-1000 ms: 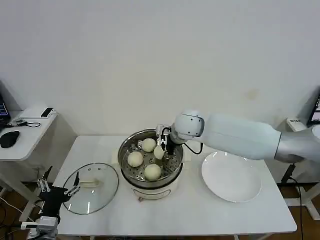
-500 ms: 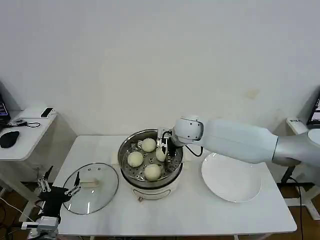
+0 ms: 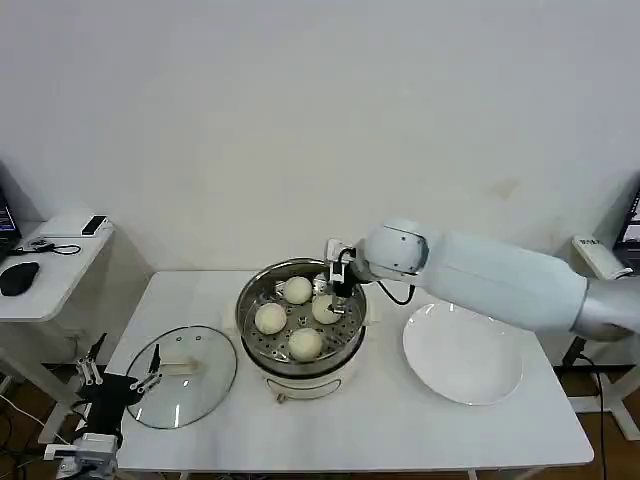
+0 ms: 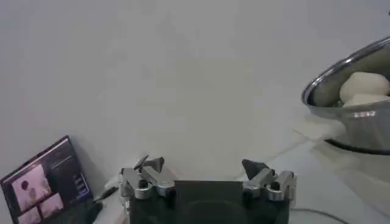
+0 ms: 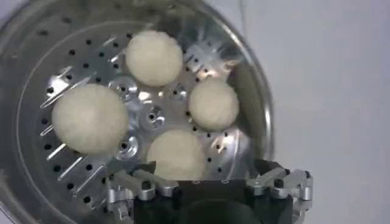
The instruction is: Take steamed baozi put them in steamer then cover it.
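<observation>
Far left, off the tabletop: a side desk (image 3: 45, 262) with a dark mouse (image 3: 18, 277) and a small box (image 3: 73, 225). In the left wrist view, a lit screen (image 4: 46, 182) low at one side.

Near the front-left corner, just off the tabletop edge: left gripper (image 3: 118, 378), parked, jaws spread wide with nothing between them; same wide spread in the left wrist view (image 4: 207, 178).

On the left part of the table (image 3: 390, 430), close to the front edge: one cover (image 3: 182, 374), lying flat with its bar handle up, just beside the steamer and apart from it.

At the tabletop's middle: one steamer (image 3: 258, 343) on its white base, uncovered. Inside on the perforated tray: four steamed baozi (image 3: 305, 343), counted in both head and right wrist views (image 5: 90, 118) — one toward the back, one left, one front, one right.

Above the steamer's back-right rim: right gripper (image 3: 340, 291), reaching in from the right side, jaws released and holding nothing, fingertips just above the rightmost bun; open also in the right wrist view (image 5: 210, 187). Right arm across the back right of the tabletop.

On the right part of the tabletop: one white plate (image 3: 463, 356), bare, just beside the steamer.
</observation>
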